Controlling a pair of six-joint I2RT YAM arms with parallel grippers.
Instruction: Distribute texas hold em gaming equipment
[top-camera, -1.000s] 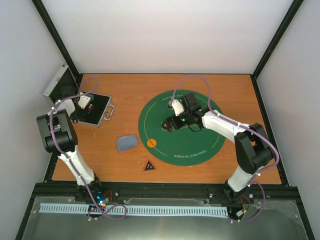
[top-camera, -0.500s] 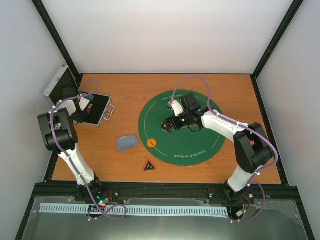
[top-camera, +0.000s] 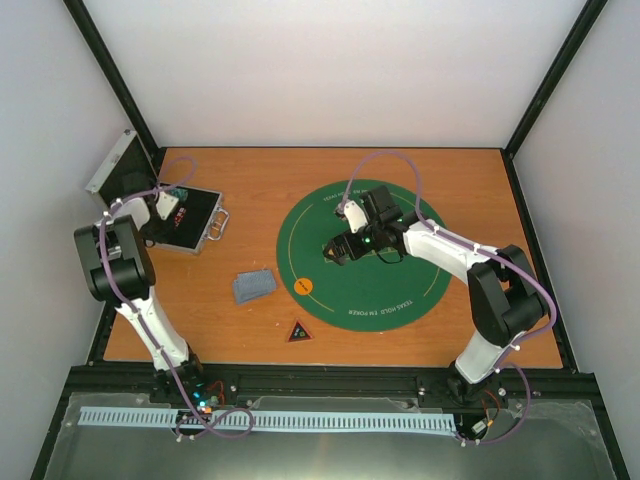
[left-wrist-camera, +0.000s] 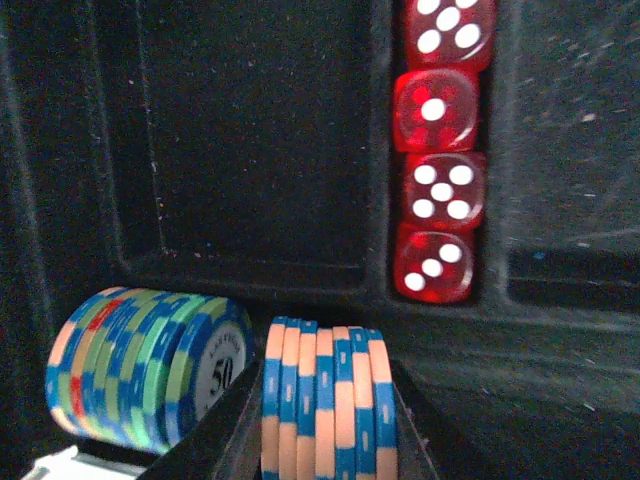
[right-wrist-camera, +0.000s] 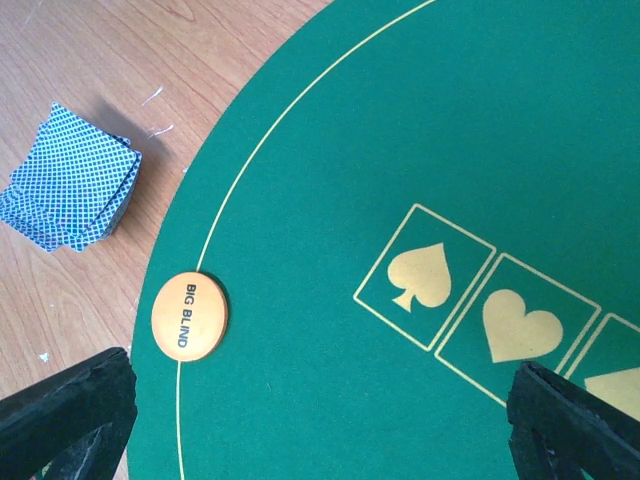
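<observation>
Where the round green felt mat (top-camera: 400, 295) lies on the wooden counter (top-camera: 450, 180), the right claw (right-wrist-camera: 320, 430) hangs over it, jaws spread wide and empty. A smooth orange disc (right-wrist-camera: 190, 315) sits on the mat's left rim; a loose pile of blue-backed cards (right-wrist-camera: 70, 190) lies just off it. Well left of the mat, inside the black-lined case (top-camera: 200, 228), the left claw (left-wrist-camera: 325, 400) is closed on an edge-on stack of orange-and-blue chips (left-wrist-camera: 325, 340).
</observation>
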